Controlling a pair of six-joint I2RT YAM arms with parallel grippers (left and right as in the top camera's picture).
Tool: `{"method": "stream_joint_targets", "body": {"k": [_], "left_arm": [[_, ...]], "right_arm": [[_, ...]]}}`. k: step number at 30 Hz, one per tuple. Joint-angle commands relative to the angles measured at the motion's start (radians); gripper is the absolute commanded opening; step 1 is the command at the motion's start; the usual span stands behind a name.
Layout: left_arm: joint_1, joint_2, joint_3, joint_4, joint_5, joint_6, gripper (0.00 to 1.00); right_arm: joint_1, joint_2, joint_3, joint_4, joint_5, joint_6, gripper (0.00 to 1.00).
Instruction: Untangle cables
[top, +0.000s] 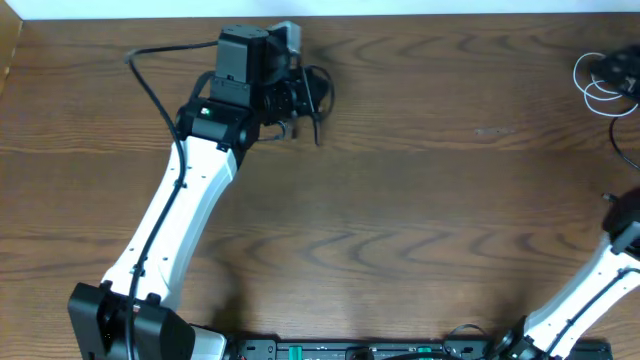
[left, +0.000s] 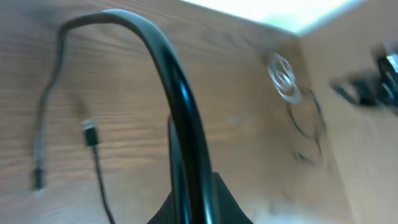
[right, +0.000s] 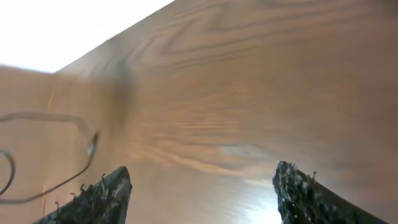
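The black cable (top: 319, 98) hangs in a loop from my left gripper (top: 298, 100) at the table's far middle. In the left wrist view the black cable (left: 180, 93) arcs up from the shut jaws (left: 193, 208), and its thin ends with plugs trail at the left. The white cable (top: 592, 85) lies coiled at the far right and is blurred in the left wrist view (left: 283, 78). My right gripper (right: 202, 186) is open and empty above bare wood. A dark cable with a plug end (right: 87, 149) lies to its left.
The table (top: 400, 200) is brown wood. The right gripper is by the white coil at the far right edge. The right arm (top: 625, 240) reaches in from the bottom right corner. The left arm (top: 180, 210) crosses the left half.
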Motion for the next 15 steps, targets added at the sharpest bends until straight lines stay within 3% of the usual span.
{"method": "stream_joint_targets", "body": {"k": [1, 8, 15], "left_arm": [[-0.008, 0.016, 0.014, 0.01, 0.196, 0.159, 0.08], [-0.006, 0.103, 0.014, 0.07, 0.422, 0.209, 0.08], [-0.006, 0.136, 0.014, 0.176, 0.396, 0.089, 0.08]], "right_arm": [[0.107, -0.043, 0.008, -0.004, -0.072, -0.047, 0.69], [0.345, -0.043, 0.008, -0.003, -0.071, -0.061, 0.7], [0.526, -0.04, 0.007, -0.008, -0.053, -0.062, 0.7]]}}
